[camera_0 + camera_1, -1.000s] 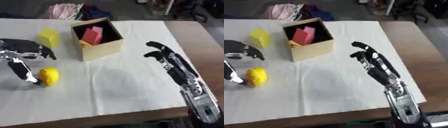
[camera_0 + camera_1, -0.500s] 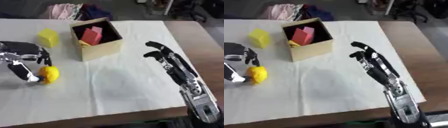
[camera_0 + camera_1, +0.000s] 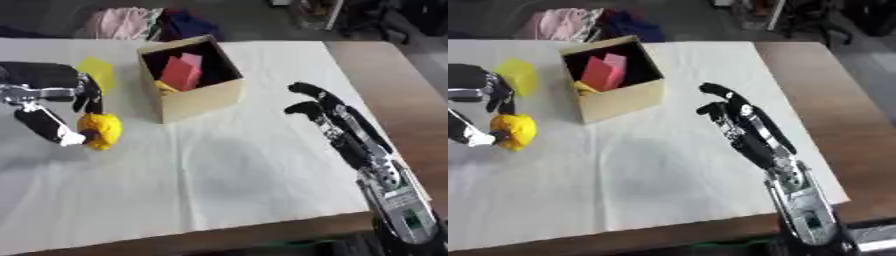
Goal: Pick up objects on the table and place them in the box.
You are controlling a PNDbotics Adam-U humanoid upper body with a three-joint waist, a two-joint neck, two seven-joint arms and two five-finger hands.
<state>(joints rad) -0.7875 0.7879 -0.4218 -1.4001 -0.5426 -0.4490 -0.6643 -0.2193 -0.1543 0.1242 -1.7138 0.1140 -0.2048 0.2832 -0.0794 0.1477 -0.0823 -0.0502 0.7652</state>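
Yellow rounded object [image 3: 101,131], mid-left of the frame on the white cloth [image 3: 227,175]: looks light and possibly soft, lumpy in outline, though its material cannot be made out; best taken across its widest part, thumb on one side and fingers on the other. The left hand [image 3: 52,107] is at it now, thumb touching its lower left side and dark fingers curled down over its top, apparently pinching it. Yellow block [image 3: 98,72], upper left, just beyond that hand: flat-faced, likely stiff and light, easy to hold by opposite faces. Cardboard box [image 3: 197,99], upper centre, open-topped, holding a red block [image 3: 178,75], a pink one [image 3: 192,59] and a yellow piece [image 3: 164,87] at its near wall. Right hand [image 3: 337,120], centre right, is idle, fingers extended and empty.
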